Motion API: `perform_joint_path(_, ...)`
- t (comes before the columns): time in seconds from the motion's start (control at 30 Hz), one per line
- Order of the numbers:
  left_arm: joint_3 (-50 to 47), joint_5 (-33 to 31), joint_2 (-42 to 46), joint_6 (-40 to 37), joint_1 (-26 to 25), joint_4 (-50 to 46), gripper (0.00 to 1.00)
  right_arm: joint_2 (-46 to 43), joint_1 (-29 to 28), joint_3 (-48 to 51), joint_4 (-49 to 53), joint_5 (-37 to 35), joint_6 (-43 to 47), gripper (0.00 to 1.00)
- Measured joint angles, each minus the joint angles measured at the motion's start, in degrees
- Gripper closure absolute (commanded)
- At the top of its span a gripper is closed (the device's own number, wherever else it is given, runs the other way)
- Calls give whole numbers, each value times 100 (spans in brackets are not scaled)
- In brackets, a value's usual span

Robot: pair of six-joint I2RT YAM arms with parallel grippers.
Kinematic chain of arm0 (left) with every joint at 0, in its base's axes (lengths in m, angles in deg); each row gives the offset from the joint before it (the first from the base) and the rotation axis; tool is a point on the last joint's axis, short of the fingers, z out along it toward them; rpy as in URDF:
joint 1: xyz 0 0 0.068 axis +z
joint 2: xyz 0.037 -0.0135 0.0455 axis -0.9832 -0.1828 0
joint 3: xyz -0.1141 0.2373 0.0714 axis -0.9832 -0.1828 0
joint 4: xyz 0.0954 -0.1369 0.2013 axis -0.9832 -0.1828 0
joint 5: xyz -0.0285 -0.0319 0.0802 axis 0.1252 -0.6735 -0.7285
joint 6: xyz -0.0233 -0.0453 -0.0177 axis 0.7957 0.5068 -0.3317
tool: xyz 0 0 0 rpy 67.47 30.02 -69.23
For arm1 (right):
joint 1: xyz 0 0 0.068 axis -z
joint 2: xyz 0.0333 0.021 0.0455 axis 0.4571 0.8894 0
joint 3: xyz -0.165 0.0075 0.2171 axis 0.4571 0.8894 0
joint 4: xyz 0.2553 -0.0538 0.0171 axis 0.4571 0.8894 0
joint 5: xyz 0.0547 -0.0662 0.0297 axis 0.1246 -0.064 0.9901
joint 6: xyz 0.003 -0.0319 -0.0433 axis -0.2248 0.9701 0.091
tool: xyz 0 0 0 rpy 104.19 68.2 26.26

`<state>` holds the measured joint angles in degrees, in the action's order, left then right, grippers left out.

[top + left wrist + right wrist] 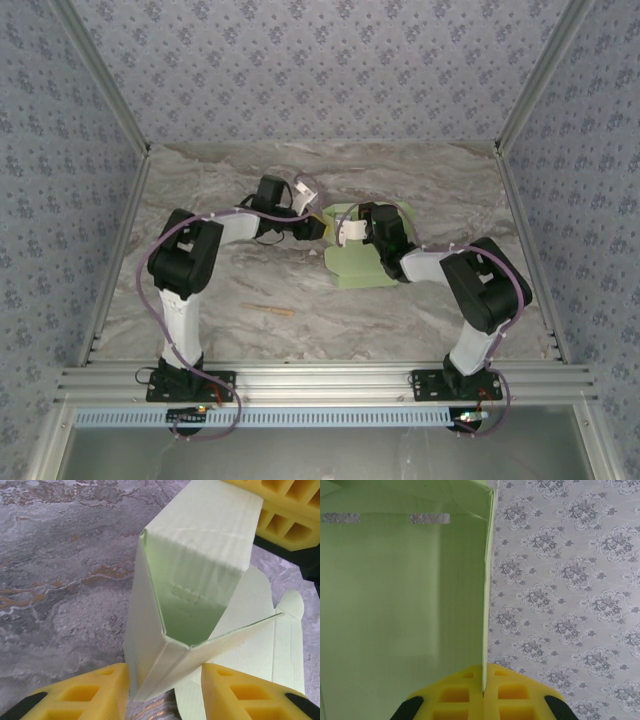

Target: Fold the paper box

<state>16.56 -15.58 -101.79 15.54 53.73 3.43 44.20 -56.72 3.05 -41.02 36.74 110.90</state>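
The paper box (355,268) is pale green card, partly folded, in the middle of the table between both arms. In the left wrist view its walls (200,555) stand up as an open trough with flaps spread to the right. My left gripper (165,680) straddles the near folded corner, and both yellow fingers (85,695) touch the card. My right gripper (483,672) is shut on the thin edge of an upright wall (400,605). Its yellow fingers (285,510) show at the box's far end. From above, the left gripper (318,228) and right gripper (372,222) meet over the box.
A thin tan stick (268,310) lies on the marble table (220,290) in front of the left arm. Patterned walls and metal rails (120,250) close the table in on three sides.
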Motion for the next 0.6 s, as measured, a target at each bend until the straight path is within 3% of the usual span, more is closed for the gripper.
perform_joint_path(0.3,66,-28,-11,153,-144,28,59,0,9,-31,83,-9,-122,97)
perform_joint_path(0.6,17,-487,-72,623,-297,520,57,-118,26,-149,492,-2,-343,97)
